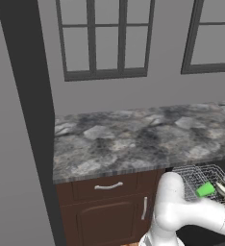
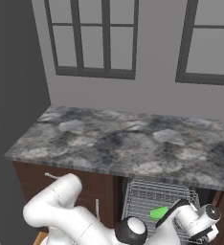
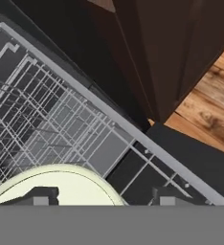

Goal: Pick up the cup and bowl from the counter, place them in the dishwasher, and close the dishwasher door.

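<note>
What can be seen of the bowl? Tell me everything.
The bowl is shallow and round, pale cream-yellow inside with a whitish rim, smooth and plain. Its upper arc shows at the bottom of the hand view; the rest is cut off. It lies in the dishwasher's silver-grey wire rack, its hollow facing the camera. One dark finger tip overlaps its inside, the other stands beyond its rim; whether they touch it cannot be told.

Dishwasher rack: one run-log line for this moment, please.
cup: in dishwasher rack | bowl: in rack, just under hand | hand: jaws apart, holding nothing | counter: bare | door: not yet closed
</note>
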